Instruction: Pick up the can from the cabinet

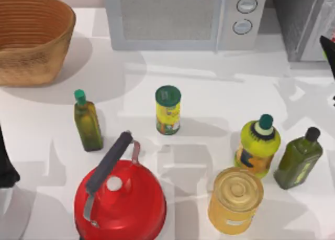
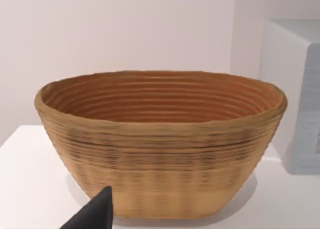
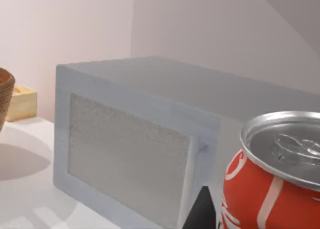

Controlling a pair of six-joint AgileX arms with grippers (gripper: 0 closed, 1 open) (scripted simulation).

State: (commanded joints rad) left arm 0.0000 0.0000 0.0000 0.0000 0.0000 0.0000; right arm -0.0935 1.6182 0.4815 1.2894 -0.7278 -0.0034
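can [image 3: 272, 181] close in right wrist view, cabinet [image 1: 303, 22] top-right from above

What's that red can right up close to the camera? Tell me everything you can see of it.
The can stands upright, close to the right wrist camera, with the white microwave behind it. It has a red body with white curved stripes and a shiny silvery metal lid with a pull tab. A dark part of the right end effector shows beside it; contact unclear.

We see a can [image 3: 272, 189] with a brushed, silvery metal top and glossy red body, a ribbed woven basket [image 2: 160, 139], a shiny red kettle [image 1: 120, 203], a golden metallic tin [image 1: 235, 198], and a smooth matt white counter [image 1: 209, 88].
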